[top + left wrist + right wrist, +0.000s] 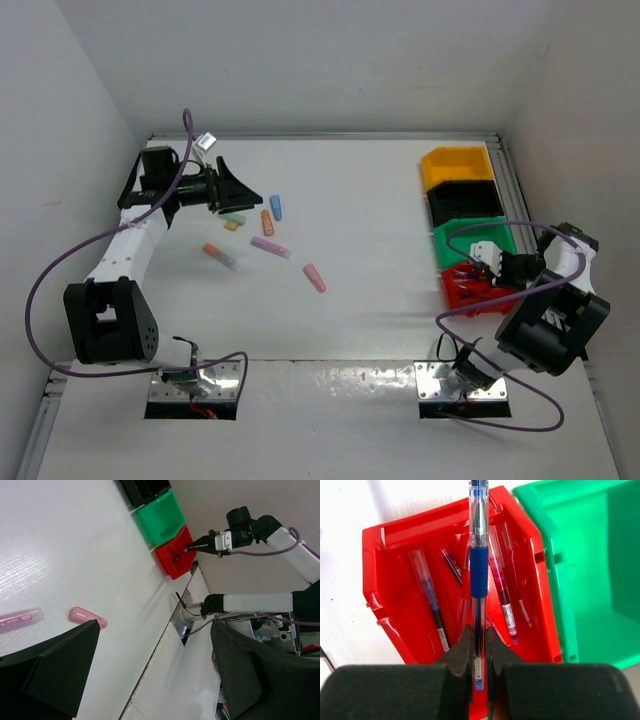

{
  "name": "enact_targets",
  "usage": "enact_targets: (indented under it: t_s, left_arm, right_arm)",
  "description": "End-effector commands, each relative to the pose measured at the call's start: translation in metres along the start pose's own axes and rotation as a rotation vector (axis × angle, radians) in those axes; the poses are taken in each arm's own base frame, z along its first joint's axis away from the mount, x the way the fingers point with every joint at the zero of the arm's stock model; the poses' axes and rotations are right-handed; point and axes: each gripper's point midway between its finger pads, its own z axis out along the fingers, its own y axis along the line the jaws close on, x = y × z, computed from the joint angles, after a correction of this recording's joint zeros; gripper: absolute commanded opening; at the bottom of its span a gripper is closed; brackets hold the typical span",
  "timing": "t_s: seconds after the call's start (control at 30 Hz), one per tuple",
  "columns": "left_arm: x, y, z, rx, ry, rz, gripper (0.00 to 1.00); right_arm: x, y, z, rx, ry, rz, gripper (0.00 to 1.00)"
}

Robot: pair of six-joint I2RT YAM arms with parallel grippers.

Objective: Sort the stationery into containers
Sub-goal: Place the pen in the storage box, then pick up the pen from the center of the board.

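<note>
Four bins (455,160), one blue pen (479,570) in right gripper (479,634).

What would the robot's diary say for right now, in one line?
right gripper: shut on blue pen | position: over red bin | left gripper: open, empty | markers: unsorted on table

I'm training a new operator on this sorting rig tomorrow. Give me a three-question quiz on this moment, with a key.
1. True or false: the right gripper is shut on a blue pen.
2. Over which bin is that pen held? A yellow, B black, C green, D red.
3. Fill in the blank: the left gripper is ____ and holds nothing.

Key:
1. True.
2. D, the red bin.
3. Open.
</note>
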Motion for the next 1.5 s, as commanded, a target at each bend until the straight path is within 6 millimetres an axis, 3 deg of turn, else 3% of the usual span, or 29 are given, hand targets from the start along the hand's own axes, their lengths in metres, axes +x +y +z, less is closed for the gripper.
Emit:
enact_targets:
  t_s: [0.0,0.2,0.43,0.6,0.77,0.9,1.1,1.3,1.47]
  left_arm:
    - [-0.016,-0.014,-0.005,0.002,-0.032,0.07,1.0]
    - [-0.014,-0.012,-0.006,-0.015,-0.025,0.075,1.0]
    - [-0.034,-0.006,-0.013,-0.114,-0.072,0.163,1.0]
    - [-0.044,-0.004,-0.015,-0.151,-0.083,0.183,1.0]
    - [-0.044,0.0,-0.017,-0.172,-0.075,0.22,1.0]
    - [-0.045,0.002,-0.023,-0.23,-0.048,0.327,1.0]
    - [-0.025,0.025,-0.036,-0.334,0.144,0.664,0.93]
    - [0.001,0.084,-0.058,-0.522,0.306,0.786,0.72]
    - [0.032,0.128,-0.068,-0.524,0.486,0.852,0.7]
  right_arm:
    - [0.005,-0.005,-0.003,0.008,0.013,0.003,0.04]
    - [0.011,0.0,0.001,-0.006,0.035,0.017,0.12]
    - [0.016,-0.001,-0.002,-0.019,0.065,0.053,0.18]
    - [0.021,-0.002,-0.004,-0.01,0.092,0.09,0.28]
    - [0.015,-0.007,-0.011,0.004,0.079,0.122,0.47]
    - [-0.018,-0.018,-0.024,0.053,-0.016,0.156,0.49]
    - [-0.103,-0.05,-0.041,0.123,-0.197,0.225,0.51]
    - [-0.18,-0.056,-0.033,0.105,-0.358,0.523,0.58]
    - [-0.22,-0.051,-0.022,0.089,-0.43,0.624,0.66]
